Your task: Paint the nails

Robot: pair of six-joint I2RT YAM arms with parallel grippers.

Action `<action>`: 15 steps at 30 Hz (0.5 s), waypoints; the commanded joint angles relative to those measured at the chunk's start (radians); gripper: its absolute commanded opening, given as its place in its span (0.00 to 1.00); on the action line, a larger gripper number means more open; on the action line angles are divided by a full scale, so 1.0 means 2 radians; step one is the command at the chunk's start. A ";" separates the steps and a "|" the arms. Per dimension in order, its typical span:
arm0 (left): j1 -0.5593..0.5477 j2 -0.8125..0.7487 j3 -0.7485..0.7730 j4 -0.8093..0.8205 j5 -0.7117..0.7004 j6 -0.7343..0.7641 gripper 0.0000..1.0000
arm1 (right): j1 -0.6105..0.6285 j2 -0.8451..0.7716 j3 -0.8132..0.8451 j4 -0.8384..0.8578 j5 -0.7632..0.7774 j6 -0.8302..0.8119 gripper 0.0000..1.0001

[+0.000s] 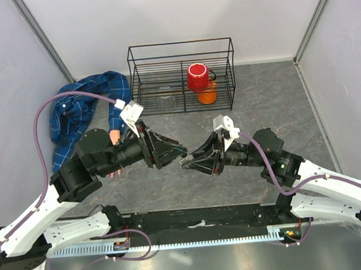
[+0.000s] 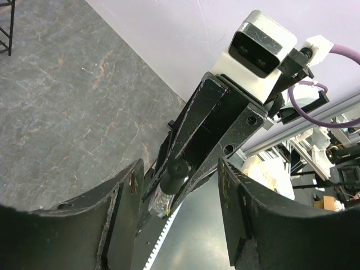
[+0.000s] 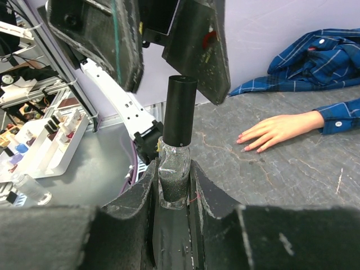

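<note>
My right gripper (image 1: 186,165) (image 3: 174,169) is shut on a small glass polish bottle (image 3: 174,174) with dark glittery liquid and a tall black cap (image 3: 180,109), held above the table's middle. My left gripper (image 1: 179,152) (image 2: 180,225) is open. In the right wrist view its two fingers (image 3: 199,45) stand either side of the cap's top and do not grip it. The left wrist view shows the cap (image 2: 174,171) end-on between its spread jaws. The fake hand (image 3: 278,130) lies flat at the left with pink nails (image 3: 248,147), in its blue plaid sleeve (image 1: 83,109). My left arm mostly hides it in the top view.
A black wire basket (image 1: 179,46) stands at the back and holds a red cup (image 1: 197,76), an orange object (image 1: 207,95) and a clear glass (image 1: 167,100). A white rack of small bottles (image 3: 50,140) sits off the table beyond the front rail.
</note>
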 commanded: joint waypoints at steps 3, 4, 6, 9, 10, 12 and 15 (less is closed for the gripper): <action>0.001 0.027 0.034 0.001 0.043 0.026 0.50 | -0.002 0.001 0.016 0.030 -0.019 0.005 0.00; 0.002 0.033 0.036 0.001 0.046 0.029 0.44 | -0.004 0.001 0.017 0.031 -0.016 0.004 0.00; 0.002 0.040 0.045 -0.001 0.051 0.038 0.32 | -0.007 0.002 0.018 0.031 -0.012 0.002 0.00; 0.002 0.057 0.065 -0.027 0.028 0.051 0.03 | -0.008 0.006 0.026 0.017 0.030 -0.007 0.00; 0.001 0.070 0.073 -0.036 0.014 0.054 0.02 | -0.009 0.009 0.029 0.000 0.051 -0.011 0.00; 0.001 0.085 0.092 -0.061 -0.036 0.052 0.02 | -0.008 0.030 0.054 -0.028 0.122 -0.031 0.00; -0.001 0.122 0.124 -0.092 -0.151 0.031 0.02 | 0.029 0.064 0.097 -0.080 0.300 -0.059 0.00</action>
